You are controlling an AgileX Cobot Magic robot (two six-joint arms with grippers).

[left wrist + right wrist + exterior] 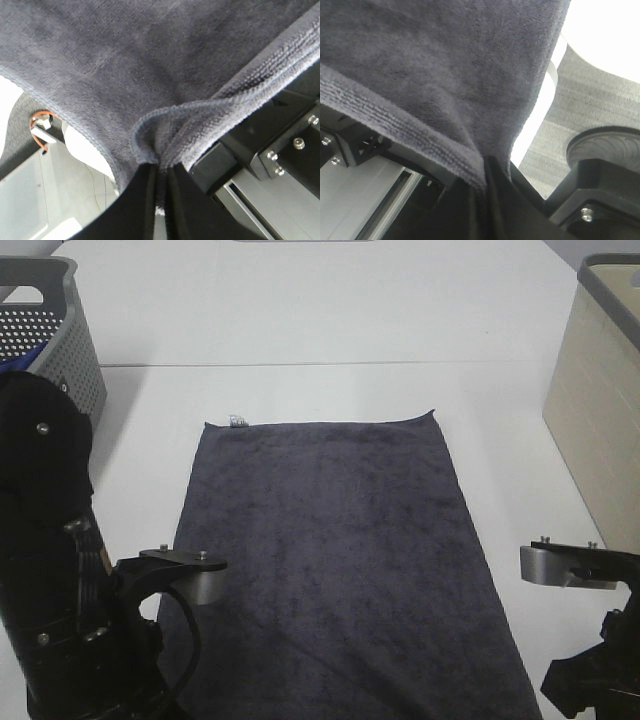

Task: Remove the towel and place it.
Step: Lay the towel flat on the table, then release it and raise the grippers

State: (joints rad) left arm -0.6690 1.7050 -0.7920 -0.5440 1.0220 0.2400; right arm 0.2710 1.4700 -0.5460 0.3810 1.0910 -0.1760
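The dark charcoal-grey towel lies spread flat on the white table, with a small white tag at its far left corner. Its near end hangs past the table's front edge. In the left wrist view, my left gripper is shut on a bunched near corner of the towel. In the right wrist view, my right gripper is shut on the other near corner of the towel. In the exterior high view both grippers' tips are below the frame; only the arms show.
A grey perforated basket with a bit of blue cloth stands at the far left. A beige bin stands at the right. The left arm and right arm flank the towel's near end.
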